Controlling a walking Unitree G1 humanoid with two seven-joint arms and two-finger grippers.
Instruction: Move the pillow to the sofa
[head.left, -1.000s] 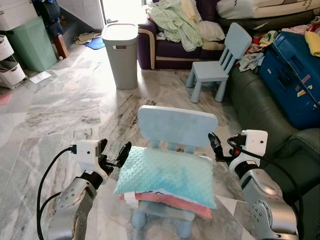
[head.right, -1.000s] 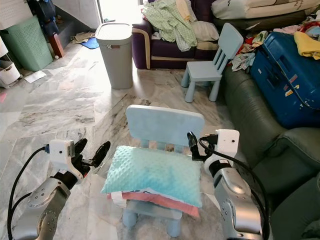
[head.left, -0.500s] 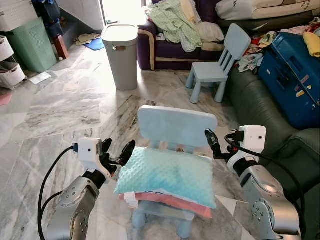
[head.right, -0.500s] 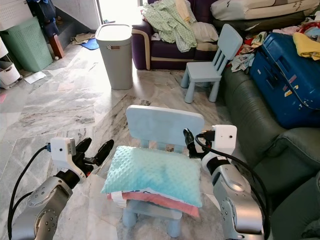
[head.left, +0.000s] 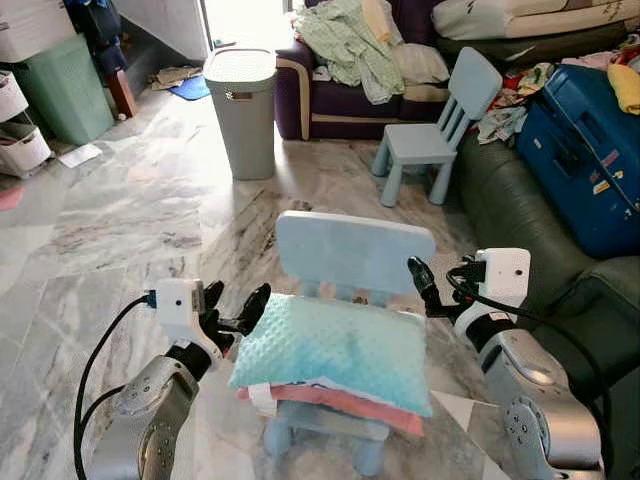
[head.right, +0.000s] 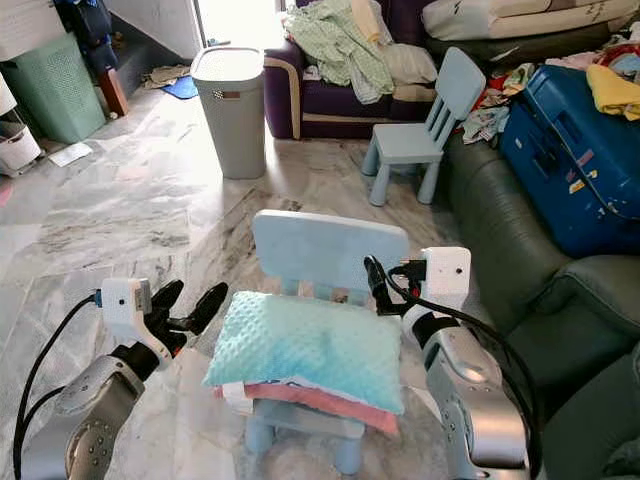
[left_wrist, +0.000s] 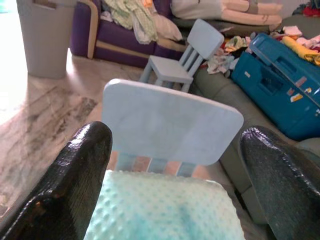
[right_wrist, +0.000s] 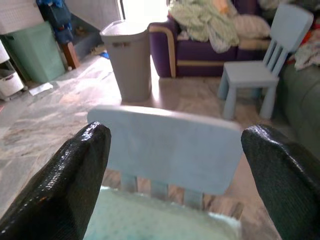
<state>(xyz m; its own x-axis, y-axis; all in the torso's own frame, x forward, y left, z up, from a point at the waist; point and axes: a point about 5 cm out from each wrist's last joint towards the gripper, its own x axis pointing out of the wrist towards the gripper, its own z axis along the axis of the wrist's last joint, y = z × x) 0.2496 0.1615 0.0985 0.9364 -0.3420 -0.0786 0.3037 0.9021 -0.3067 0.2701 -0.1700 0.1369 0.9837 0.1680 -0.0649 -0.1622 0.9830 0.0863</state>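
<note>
Here the pillow (head.left: 335, 350) is lying crosswise on the small chair (head.left: 355, 252), its long axis running nine to three, between the left pincer (head.left: 232, 310) and right pincer (head.left: 424, 290), both gaping empty.

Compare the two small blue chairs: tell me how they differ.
The near chair carries a teal pillow over a pink one; the far chair has a bare seat. The near chair's backrest faces the camera; the far chair's is turned sideways, by the green sofa. Both are light blue, child-sized, with slatted backs.
</note>
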